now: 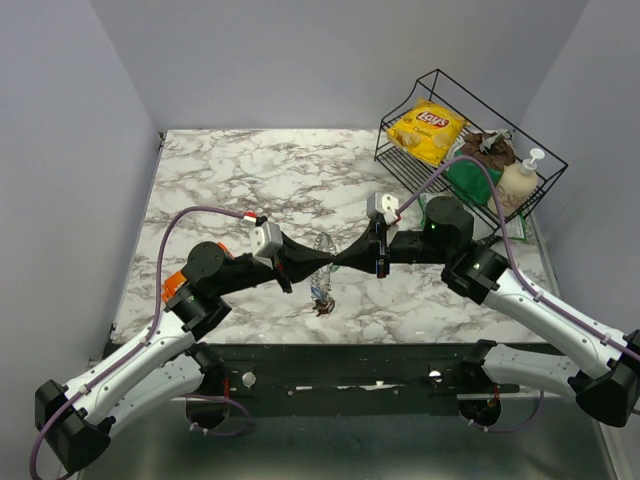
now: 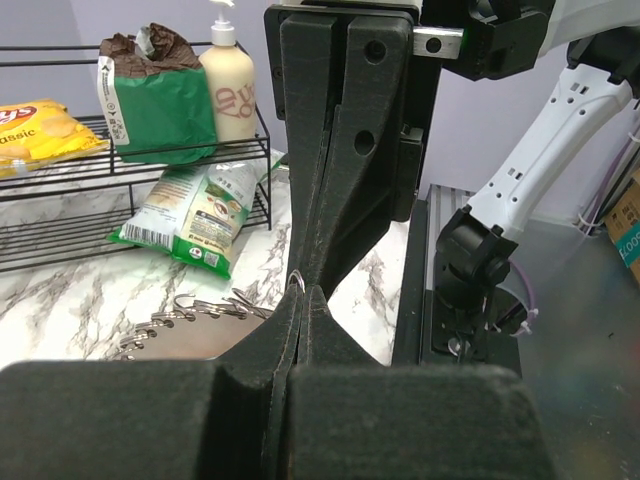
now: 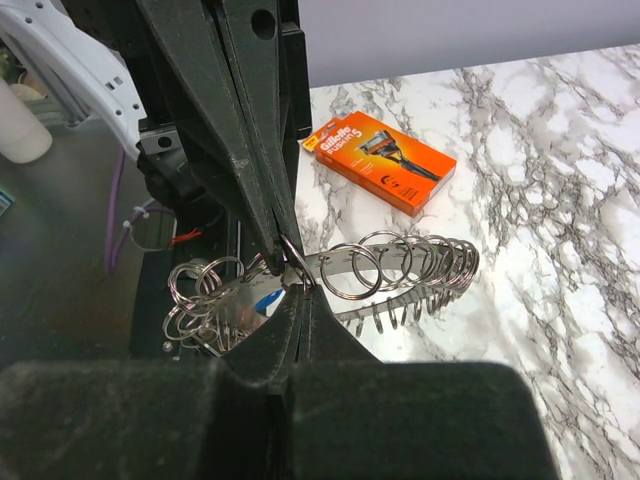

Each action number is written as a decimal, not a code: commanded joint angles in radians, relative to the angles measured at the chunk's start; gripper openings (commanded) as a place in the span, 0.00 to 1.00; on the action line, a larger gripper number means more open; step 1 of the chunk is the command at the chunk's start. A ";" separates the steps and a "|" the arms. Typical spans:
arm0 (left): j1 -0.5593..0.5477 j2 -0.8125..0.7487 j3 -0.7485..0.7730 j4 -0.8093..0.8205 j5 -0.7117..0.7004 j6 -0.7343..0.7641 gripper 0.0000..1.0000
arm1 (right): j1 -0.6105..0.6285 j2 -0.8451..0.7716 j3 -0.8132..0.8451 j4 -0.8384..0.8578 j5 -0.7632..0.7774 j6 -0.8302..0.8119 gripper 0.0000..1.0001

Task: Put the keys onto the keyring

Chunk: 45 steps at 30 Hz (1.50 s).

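Top view: the left gripper [image 1: 320,262] and right gripper [image 1: 346,260] meet tip to tip over the near middle of the white-and-grey marble tabletop [image 1: 230,180].

Left claw: jaws pressed together, no gap. Right claw: the same.

Task object: the silvery metal keyring [image 1: 322,282], a flat strip strung with many split rings, hangs from the point where the two sets of tips meet.
- In the right wrist view one small ring sits exactly at that junction. Both claws appear to pinch it.
- The strip runs off to the right. A looser bunch of rings droops to the left.
- A small blue plastic bit [image 3: 266,300] shows among the drooping rings. Whether it is a key head cannot be told.
- A dark reddish speck hangs at the bottom of the cluster in the top view, too small to identify.

Surroundings:
- An orange cardboard razor box [image 3: 385,160] lies flat on the marble, apart from the rings.
- A black wire basket [image 1: 412,97] stands at the far right corner.
- The basket holds a yellow crisp bag [image 1: 428,130], a green pouch [image 2: 160,95] and a cream pump bottle [image 1: 520,182].
- A green-and-white snack packet [image 2: 195,215] lies in front of the basket.
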 commanded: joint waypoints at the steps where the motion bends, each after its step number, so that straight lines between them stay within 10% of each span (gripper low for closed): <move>1: -0.010 -0.015 0.033 0.134 -0.007 -0.016 0.00 | 0.028 0.012 -0.034 -0.019 0.045 0.004 0.01; 11: -0.010 -0.015 0.032 0.140 -0.012 -0.014 0.00 | 0.060 0.010 -0.057 0.004 0.034 -0.005 0.02; 30: -0.011 -0.035 0.026 0.100 -0.055 0.024 0.00 | 0.073 -0.077 -0.080 -0.016 0.002 -0.051 0.64; 45: -0.011 -0.048 0.023 0.088 -0.027 0.032 0.00 | 0.070 -0.240 -0.120 -0.025 0.188 -0.085 0.79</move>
